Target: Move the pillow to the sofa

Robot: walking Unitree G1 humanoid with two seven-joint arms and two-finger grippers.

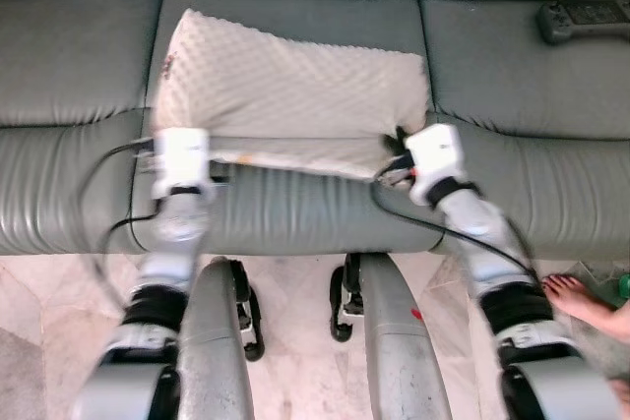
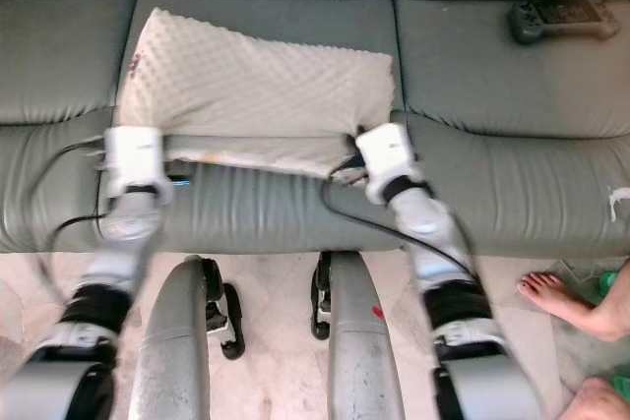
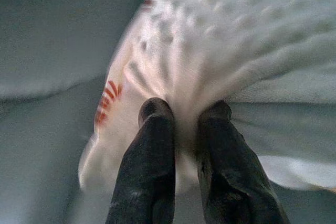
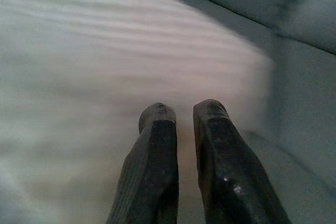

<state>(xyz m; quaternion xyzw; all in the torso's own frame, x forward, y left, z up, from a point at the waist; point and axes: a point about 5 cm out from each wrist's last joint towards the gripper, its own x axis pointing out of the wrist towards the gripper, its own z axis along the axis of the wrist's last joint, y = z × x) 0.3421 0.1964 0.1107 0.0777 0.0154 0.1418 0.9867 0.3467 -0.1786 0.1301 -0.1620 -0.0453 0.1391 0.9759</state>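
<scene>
A cream, bumpy-textured pillow (image 1: 285, 95) lies on the middle seat of the grey sofa (image 1: 79, 56), tilted slightly. My left gripper (image 1: 182, 140) is at the pillow's near left edge. In the left wrist view its fingers (image 3: 157, 145) pinch a bunched fold of the pillow (image 3: 236, 35) beside a red striped mark. My right gripper (image 1: 409, 150) is at the near right corner. In the blurred right wrist view its fingers (image 4: 157, 150) stand almost together on the pillow (image 4: 105, 51).
A black game controller (image 1: 583, 19) lies on the right seat cushion. A person's bare foot (image 1: 581, 300) rests on the marble floor at the right. My own legs (image 1: 212, 341) stand close to the sofa's front edge.
</scene>
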